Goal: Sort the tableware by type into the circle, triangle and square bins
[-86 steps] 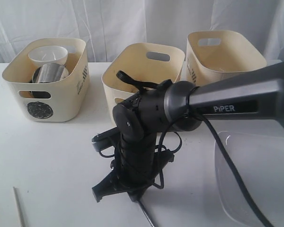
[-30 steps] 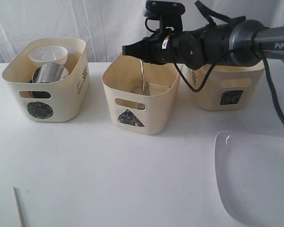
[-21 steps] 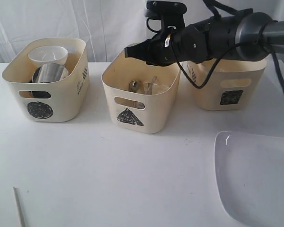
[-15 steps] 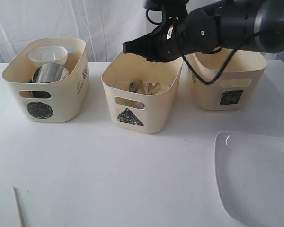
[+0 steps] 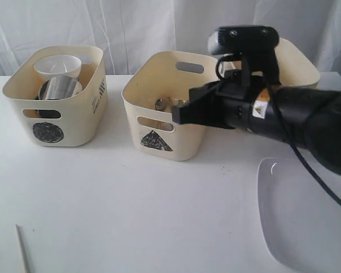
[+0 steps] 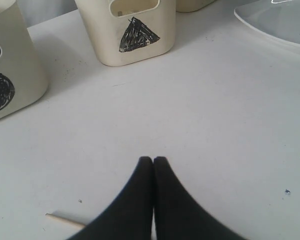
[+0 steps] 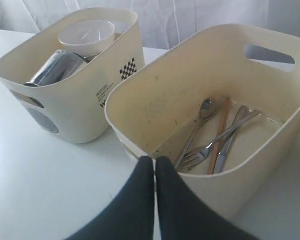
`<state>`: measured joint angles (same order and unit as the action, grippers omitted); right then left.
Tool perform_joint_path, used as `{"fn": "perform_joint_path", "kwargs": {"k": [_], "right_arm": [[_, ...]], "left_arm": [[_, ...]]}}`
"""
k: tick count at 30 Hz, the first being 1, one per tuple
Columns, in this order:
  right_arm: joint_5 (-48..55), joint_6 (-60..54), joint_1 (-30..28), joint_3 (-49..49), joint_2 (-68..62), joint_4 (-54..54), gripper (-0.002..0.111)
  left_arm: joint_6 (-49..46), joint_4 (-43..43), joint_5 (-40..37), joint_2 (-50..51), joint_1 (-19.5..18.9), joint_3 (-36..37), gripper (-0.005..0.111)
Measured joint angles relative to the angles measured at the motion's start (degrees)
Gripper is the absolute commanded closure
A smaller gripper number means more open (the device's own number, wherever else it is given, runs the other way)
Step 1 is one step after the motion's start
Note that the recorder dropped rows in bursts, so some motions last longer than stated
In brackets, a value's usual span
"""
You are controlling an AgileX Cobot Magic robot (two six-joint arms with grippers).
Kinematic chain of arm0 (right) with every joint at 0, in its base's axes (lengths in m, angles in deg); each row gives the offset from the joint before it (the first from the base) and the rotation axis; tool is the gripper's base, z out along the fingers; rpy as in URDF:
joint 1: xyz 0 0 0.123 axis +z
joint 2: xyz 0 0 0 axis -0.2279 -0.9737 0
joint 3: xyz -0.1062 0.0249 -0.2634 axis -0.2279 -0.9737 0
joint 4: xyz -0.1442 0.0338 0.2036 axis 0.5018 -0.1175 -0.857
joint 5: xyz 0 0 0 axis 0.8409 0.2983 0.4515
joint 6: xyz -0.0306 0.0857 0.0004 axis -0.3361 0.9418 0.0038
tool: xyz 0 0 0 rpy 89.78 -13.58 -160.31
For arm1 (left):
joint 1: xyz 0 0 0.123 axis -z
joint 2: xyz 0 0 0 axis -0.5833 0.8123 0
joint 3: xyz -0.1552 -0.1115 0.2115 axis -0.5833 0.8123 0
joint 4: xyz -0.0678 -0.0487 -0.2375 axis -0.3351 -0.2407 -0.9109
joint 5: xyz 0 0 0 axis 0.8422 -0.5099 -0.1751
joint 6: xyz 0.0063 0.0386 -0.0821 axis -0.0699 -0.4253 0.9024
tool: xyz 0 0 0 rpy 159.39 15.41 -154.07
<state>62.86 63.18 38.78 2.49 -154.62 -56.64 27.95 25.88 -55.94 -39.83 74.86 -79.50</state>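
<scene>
Where the table runs nearest the camera, left gripper (image 6: 153,160): fingers pressed together on nothing, low over bare table well in front of the triangle bin (image 6: 140,35).
Loose chopstick (image 5: 23,250): wooden, flat on the table, well in front of the triangle bin and off to its left, just beside the left gripper.
Plate (image 5: 307,222): large, white, rounded-square, flat on the table in front of the triangle bin and to its right, apart from it.
Right gripper (image 7: 154,161): fingers pressed together with nothing between them, above the triangle bin's near rim.
Triangle bin: cream tub with slot handles and a black scribbled triangle on its near wall.
Spoon (image 7: 202,112): steel, on the triangle bin's floor.
Second chopstick (image 7: 218,135): on that floor, between spoon and knife (image 7: 230,137).
Fork (image 7: 210,145): steel, slantwise across the second chopstick and the knife.
Circle bin (image 5: 74,119): left of the triangle bin, apart from it, with a black scribbled circle on its near wall.
Steel mug (image 7: 52,70): on its side in the circle bin.
White bowl (image 7: 86,34): upright in the circle bin, higher than the mug.
Third bin (image 5: 298,62): behind the triangle bin to its right, its mark hidden by the right arm.
</scene>
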Motion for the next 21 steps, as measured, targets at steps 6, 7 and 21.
{"fn": "perform_joint_path", "kwargs": {"k": [6,7,21], "right_arm": [[-5.3,-0.8,0.0,-9.3,7.4,0.0,0.108],[-5.2,-1.1,0.0,-10.2,8.3,0.0,0.108],[23.5,-1.3,-6.5,-8.9,10.8,-5.0,0.108]], "left_arm": [[0.0,0.0,0.0,0.0,0.0,0.0,0.107],[0.0,0.0,0.0,0.0,0.0,0.0,0.107],[0.0,0.0,0.0,0.0,0.0,0.0,0.107]]}}
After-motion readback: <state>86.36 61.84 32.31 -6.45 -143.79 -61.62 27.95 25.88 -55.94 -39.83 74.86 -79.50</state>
